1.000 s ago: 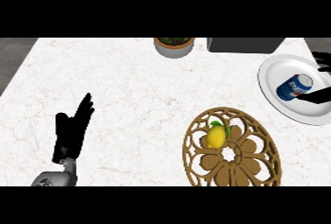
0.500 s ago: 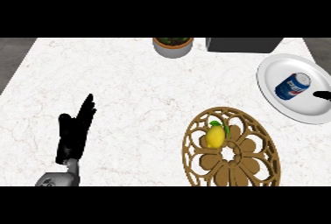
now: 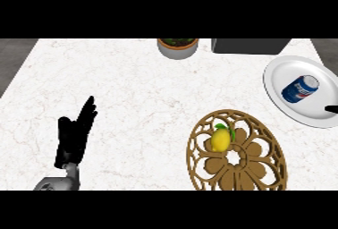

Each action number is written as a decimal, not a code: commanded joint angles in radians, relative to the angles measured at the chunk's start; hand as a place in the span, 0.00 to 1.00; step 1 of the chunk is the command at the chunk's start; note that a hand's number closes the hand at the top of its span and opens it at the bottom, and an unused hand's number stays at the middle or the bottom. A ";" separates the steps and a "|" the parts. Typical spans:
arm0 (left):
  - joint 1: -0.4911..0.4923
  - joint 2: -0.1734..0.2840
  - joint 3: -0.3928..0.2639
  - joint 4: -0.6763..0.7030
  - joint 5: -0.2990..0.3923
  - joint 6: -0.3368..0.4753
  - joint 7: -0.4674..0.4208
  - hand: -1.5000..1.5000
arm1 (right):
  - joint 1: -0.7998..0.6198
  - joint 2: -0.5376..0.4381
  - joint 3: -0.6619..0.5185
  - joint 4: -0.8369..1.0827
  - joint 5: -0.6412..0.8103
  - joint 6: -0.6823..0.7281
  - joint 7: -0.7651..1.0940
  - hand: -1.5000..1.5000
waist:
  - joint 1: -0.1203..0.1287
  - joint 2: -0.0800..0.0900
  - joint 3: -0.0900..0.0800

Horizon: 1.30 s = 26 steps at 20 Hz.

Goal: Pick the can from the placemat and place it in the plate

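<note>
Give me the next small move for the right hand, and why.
Probably pull the right hand fully off the right edge and rest it. The can stands upright in the white plate, with nothing curled round it; only a dark tip of that hand shows. The lemon sits on the woven placemat.

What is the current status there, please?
Left robot hand open, resting. Right robot hand barely visible at edge. Can standing in plate. Nothing obstructing.

steep head view over counter [image 3: 132, 89]
</note>
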 commanded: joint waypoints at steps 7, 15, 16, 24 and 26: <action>-0.044 -0.019 0.003 0.044 -0.026 0.026 0.005 0.50 | 0.020 0.025 0.022 -0.004 -0.007 -0.079 -0.005 0.00 | -0.003 -0.001 0.000; -0.052 -0.003 0.014 0.053 -0.002 -0.013 0.002 0.50 | 0.035 0.023 0.043 0.008 0.011 -0.148 0.007 0.00 | 0.012 0.008 0.002; 0.021 -0.015 -0.014 0.000 -0.020 -0.003 -0.030 0.50 | 0.051 0.017 0.048 0.003 0.014 -0.163 0.000 0.00 | 0.013 0.003 0.001; -0.029 -0.028 -0.003 0.036 -0.017 0.006 -0.007 0.50 | 0.079 -0.012 0.048 0.016 0.008 -0.176 0.009 0.00 | 0.007 0.007 0.002; 0.009 -0.021 -0.022 -0.023 -0.030 0.004 0.022 0.50 | 0.073 -0.033 0.051 0.015 0.012 -0.178 0.025 0.00 | 0.015 0.005 0.002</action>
